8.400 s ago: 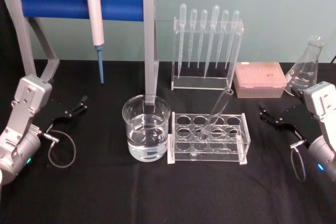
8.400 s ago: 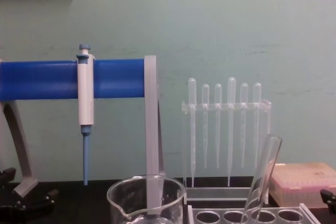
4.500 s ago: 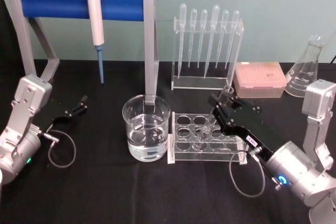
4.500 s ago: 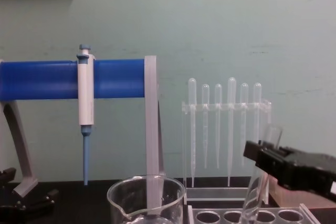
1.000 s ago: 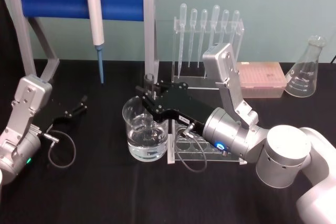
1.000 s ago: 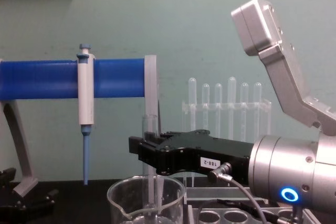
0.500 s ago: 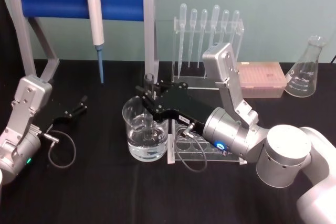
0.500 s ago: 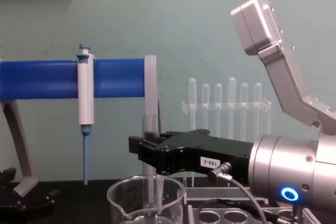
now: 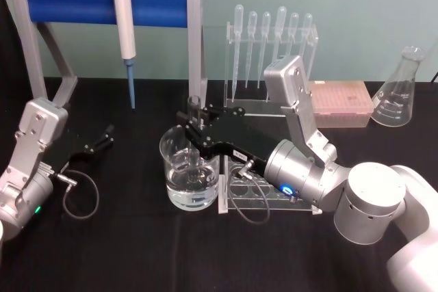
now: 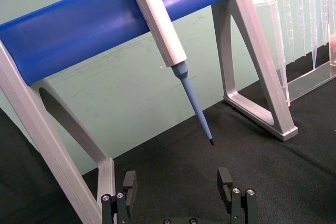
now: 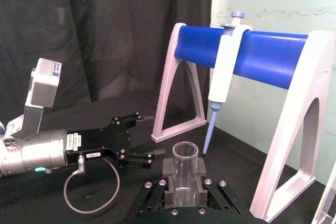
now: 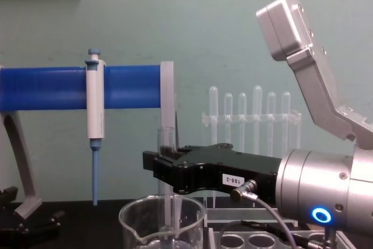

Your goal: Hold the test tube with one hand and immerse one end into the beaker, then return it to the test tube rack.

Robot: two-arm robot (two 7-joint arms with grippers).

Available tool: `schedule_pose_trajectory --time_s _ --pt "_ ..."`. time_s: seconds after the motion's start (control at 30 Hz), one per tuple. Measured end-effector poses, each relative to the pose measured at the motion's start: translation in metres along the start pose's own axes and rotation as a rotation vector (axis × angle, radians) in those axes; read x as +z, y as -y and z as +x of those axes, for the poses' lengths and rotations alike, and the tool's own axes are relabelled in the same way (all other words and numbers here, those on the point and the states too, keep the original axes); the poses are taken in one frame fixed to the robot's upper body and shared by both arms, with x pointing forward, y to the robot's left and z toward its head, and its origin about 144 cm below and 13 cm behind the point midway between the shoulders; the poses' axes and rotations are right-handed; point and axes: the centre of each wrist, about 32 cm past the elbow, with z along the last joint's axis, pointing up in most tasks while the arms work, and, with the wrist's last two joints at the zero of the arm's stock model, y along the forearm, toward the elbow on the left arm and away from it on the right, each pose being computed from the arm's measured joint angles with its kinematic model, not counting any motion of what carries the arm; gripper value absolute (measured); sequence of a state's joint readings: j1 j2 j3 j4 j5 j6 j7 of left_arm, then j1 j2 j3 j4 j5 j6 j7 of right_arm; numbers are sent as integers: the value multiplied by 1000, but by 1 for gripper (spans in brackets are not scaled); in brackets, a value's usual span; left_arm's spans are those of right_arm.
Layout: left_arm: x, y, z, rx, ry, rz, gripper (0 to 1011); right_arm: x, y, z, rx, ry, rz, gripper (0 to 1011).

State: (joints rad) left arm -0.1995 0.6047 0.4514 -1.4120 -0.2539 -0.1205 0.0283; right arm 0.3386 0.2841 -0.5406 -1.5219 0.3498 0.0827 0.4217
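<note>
My right gripper (image 9: 196, 128) is shut on the test tube (image 9: 195, 109), a clear glass tube held upright with its open rim on top. The tube's lower part hangs inside the beaker (image 9: 179, 184), a wide glass one holding clear liquid. In the chest view the tube (image 12: 167, 141) passes down through the black gripper (image 12: 165, 170) into the beaker (image 12: 137, 223). The right wrist view shows both pads clamped on the tube (image 11: 185, 169). My left gripper (image 9: 102, 137) rests open on the table at the left, also visible from its own wrist (image 10: 177, 182).
A clear tube rack (image 9: 301, 193) stands just right of the beaker, under my right arm. Behind it are a pipette rack (image 9: 270, 66), a pink tip box (image 9: 339, 104) and a flask (image 9: 397, 94). A white-and-blue pipettor (image 9: 124, 32) hangs on the blue stand (image 9: 68, 1).
The right gripper came in from the right, took the tube out of the rack and carried it over into the beaker. Over the last second nothing has visibly moved. The left arm stayed put.
</note>
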Motion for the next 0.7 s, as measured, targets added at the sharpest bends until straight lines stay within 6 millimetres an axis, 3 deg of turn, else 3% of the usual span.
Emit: schedule_pose_trajectory --time_s 0.7 --pt "0 0 0 0 0 0 1000 0 0 0 -1 0 0 225"
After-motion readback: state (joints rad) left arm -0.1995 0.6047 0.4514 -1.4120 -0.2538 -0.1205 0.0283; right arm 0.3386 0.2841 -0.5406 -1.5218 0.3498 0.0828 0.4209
